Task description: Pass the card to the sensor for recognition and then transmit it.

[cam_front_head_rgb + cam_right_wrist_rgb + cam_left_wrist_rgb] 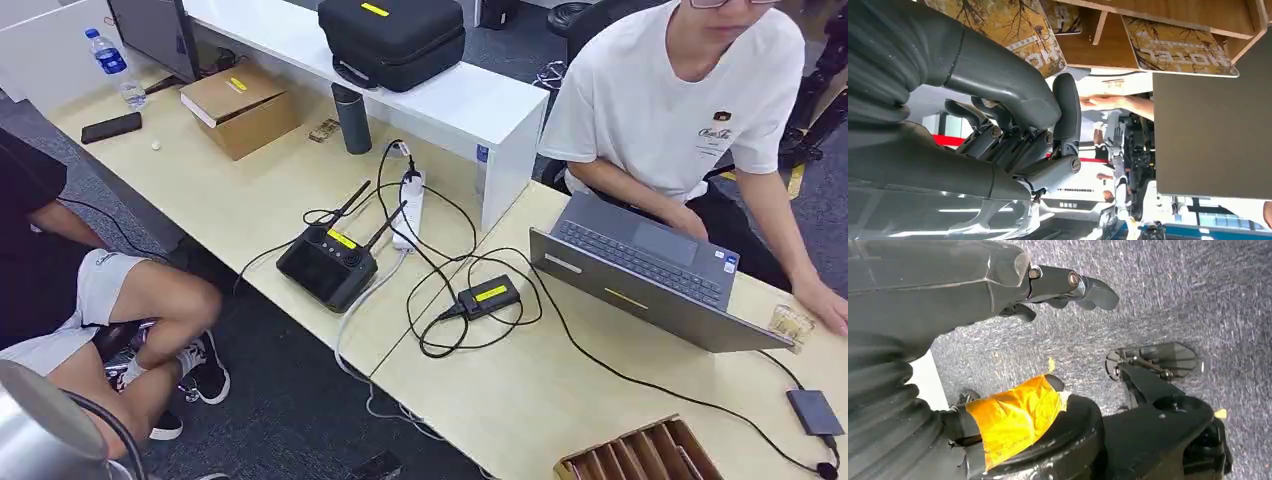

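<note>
A wooden card rack (640, 455) stands at the table's near right edge. In the right wrist view its slots (1108, 45) hold patterned yellow-brown cards (1178, 47), one (1013, 30) just beyond my right hand (1018, 135). That hand holds nothing; its fingers are loosely bent and the thumb (1066, 110) stands apart. A small dark sensor pad (815, 412) lies on its cable right of the rack. My left hand (1068, 287) hangs over the grey floor, empty, with fingers extended. My silver left arm (40, 430) shows at the lower left.
A person in a white shirt (690, 90) sits behind a grey laptop (650, 275), one hand by the table's right edge. A black controller (327, 262), a power strip (410, 210), a black box with yellow label (488, 296) and looping cables lie mid-table. Another seated person's legs (130, 310) are left.
</note>
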Controlling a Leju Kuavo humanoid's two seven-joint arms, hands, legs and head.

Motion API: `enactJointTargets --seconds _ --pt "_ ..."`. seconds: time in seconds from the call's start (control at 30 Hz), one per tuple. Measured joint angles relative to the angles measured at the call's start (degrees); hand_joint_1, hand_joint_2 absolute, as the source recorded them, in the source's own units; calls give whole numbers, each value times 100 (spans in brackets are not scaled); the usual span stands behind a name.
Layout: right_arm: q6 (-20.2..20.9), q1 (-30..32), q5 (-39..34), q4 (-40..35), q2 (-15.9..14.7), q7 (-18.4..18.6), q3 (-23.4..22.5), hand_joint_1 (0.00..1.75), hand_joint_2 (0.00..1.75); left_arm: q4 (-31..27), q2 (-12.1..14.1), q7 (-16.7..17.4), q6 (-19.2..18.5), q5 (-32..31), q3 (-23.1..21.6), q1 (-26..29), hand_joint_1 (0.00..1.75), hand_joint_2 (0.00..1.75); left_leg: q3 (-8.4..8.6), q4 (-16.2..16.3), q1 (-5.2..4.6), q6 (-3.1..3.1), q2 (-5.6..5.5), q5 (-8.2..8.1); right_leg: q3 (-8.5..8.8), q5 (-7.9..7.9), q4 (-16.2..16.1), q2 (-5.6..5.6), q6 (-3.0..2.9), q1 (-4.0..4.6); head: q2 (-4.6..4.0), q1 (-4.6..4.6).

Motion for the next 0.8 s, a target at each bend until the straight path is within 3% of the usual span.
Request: enactJointTargets --seconds 0.43,0.53,0.8 --pt "-240 -23 -50 -13 11 -103 -24 175 175 0 2 87 50 -24 2 0 0 175 -1 0 0 0 -1 0 0 0 0 0 0 0 0 0" --pt "-474 -146 -37 -109 70 -157 -90 175 175 0 0 118 52 -46 0 0 0 175 0 0 0 0 -1 0 0 0 1 0 0 0 0 0" --pt "-505 -255 -33 -195 116 -157 -111 175 175 0 2 129 50 -61 0 0 0 175 -1 0 0 0 -1 0 1 0 1 0 0 0 0 0"
